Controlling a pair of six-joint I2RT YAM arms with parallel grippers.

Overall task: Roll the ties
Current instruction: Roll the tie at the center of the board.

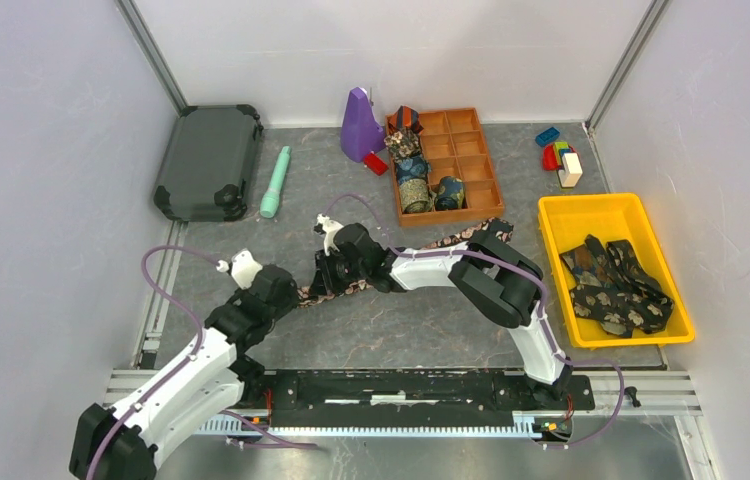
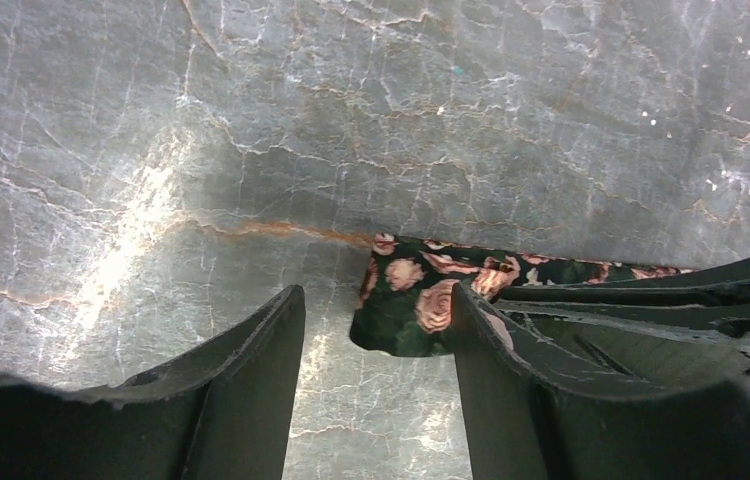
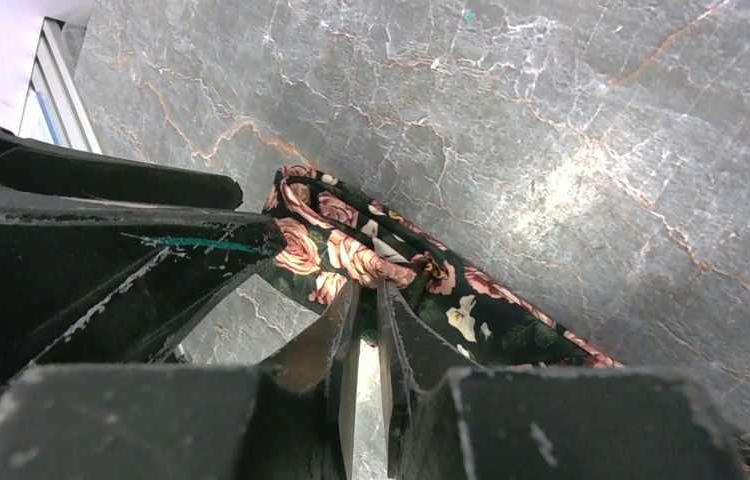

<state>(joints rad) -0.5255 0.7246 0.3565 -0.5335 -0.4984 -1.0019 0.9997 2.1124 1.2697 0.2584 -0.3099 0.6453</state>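
A dark tie with pink roses (image 1: 451, 242) lies as a flat strip across the table, from the middle toward the right. My right gripper (image 1: 327, 284) is shut on the tie near its left end; in the right wrist view its fingers pinch a raised fold of the tie (image 3: 471, 310) at the gripper's tips (image 3: 366, 283). My left gripper (image 1: 294, 297) is open at the tie's very end. In the left wrist view the tie's end (image 2: 406, 300) lies flat between the spread fingers (image 2: 379, 295), close to the right finger. Rolled ties (image 1: 413, 190) sit in the orange tray.
An orange divided tray (image 1: 479, 165) stands at the back centre. A yellow bin (image 1: 561, 215) at the right holds loose ties (image 1: 613, 285). A black case (image 1: 209, 160), a mint torch (image 1: 275, 183), a purple object (image 1: 359, 125) and toy blocks (image 1: 559, 158) line the back.
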